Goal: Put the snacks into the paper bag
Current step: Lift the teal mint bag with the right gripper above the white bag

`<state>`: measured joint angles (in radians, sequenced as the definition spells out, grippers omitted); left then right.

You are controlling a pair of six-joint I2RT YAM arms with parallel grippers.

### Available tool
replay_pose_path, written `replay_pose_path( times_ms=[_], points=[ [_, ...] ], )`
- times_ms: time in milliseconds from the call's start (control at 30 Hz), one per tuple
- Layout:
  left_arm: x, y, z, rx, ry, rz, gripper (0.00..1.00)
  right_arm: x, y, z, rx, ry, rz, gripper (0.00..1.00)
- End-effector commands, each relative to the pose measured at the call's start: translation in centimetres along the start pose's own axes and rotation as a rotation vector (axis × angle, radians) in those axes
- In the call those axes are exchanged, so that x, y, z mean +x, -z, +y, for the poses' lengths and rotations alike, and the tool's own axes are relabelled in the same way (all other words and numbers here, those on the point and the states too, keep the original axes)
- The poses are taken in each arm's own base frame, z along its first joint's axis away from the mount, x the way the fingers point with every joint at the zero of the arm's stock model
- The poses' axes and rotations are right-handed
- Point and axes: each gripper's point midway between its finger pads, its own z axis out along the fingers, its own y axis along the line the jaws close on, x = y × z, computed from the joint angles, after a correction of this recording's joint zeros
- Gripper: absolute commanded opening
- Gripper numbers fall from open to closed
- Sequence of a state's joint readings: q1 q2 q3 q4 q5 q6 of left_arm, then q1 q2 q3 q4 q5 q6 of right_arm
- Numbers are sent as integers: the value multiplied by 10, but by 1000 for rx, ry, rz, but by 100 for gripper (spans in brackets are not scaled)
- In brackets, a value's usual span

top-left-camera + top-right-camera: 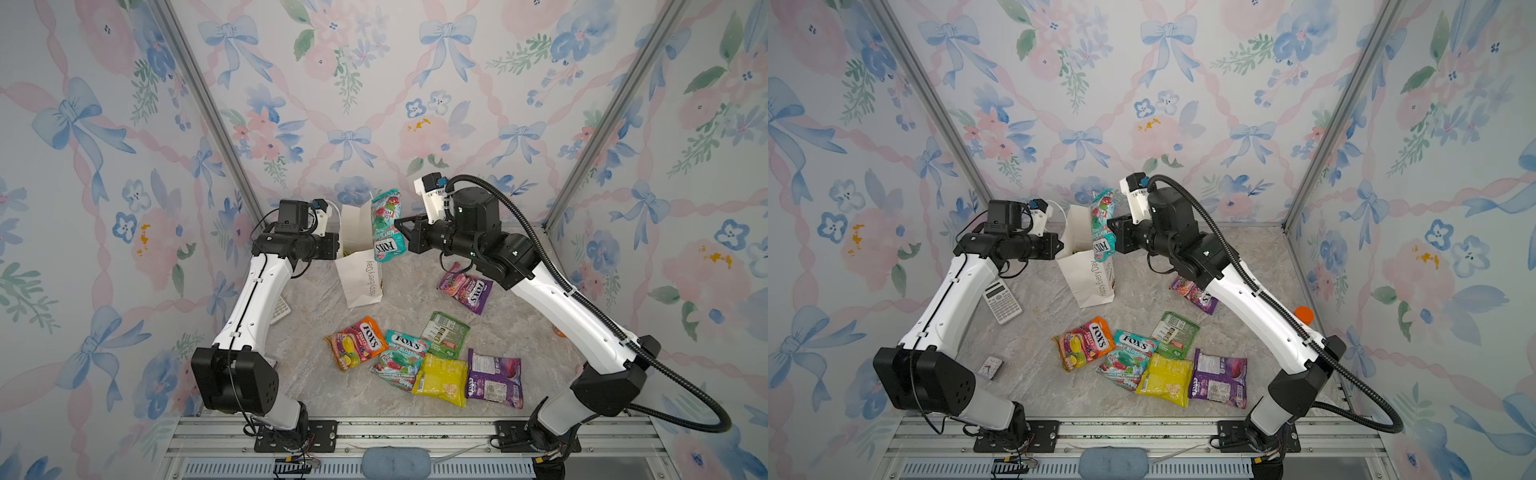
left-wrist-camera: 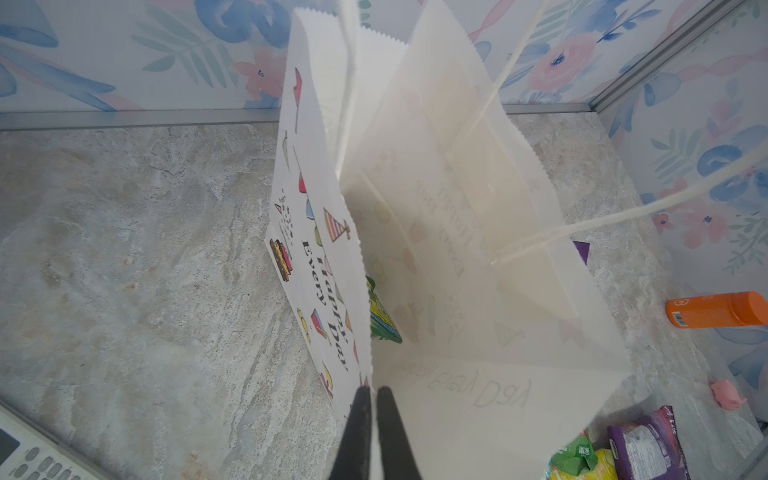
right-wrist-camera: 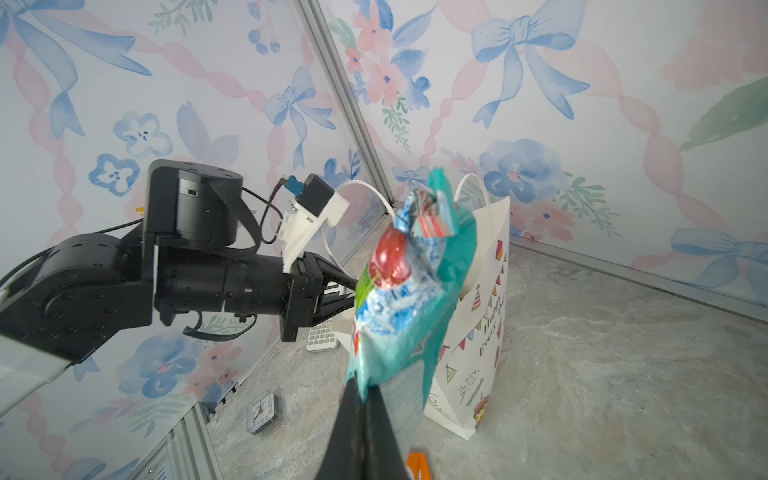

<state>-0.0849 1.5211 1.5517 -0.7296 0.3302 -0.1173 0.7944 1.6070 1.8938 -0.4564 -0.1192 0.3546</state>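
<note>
The left hand point(image 2: 372, 392), shut tight on the near rim of the paper bag point(image 1: 359, 274), braces the mouth open where the bag stands toward the back of the tabletop point(image 1: 316, 324). Just beside that rim a teal snack packet point(image 1: 386, 226) rides upright, its right side edge pinched in the closed right hand point(image 3: 365, 384). The step in hand looks like loading. The packet must next clear the rim, go down inside and be let go. Six more snacks point(image 1: 441, 379) lie loose nearer the front.
</note>
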Motion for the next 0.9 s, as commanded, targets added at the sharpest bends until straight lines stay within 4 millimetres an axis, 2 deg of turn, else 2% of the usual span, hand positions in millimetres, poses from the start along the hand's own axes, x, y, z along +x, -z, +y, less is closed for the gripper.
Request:
replay_pose_path(
  times_ms=[0, 267, 367, 567, 867],
  points=[
    [-6, 5, -5, 6, -21, -35, 0, -19, 19, 25, -52, 36, -71, 0],
    [-6, 5, -6, 12, -22, -35, 0, -23, -7, 28, -63, 29, -69, 0],
    [-6, 4, -7, 19, -22, -33, 0, -18, -28, 25, -57, 32, -47, 0],
    [-6, 6, -9, 20, -24, -36, 0, -26, -51, 24, -50, 49, -49, 0],
    [-8, 9, -10, 20, -31, -44, 0, -33, -85, 6, 17, 82, -40, 0]
  ],
)
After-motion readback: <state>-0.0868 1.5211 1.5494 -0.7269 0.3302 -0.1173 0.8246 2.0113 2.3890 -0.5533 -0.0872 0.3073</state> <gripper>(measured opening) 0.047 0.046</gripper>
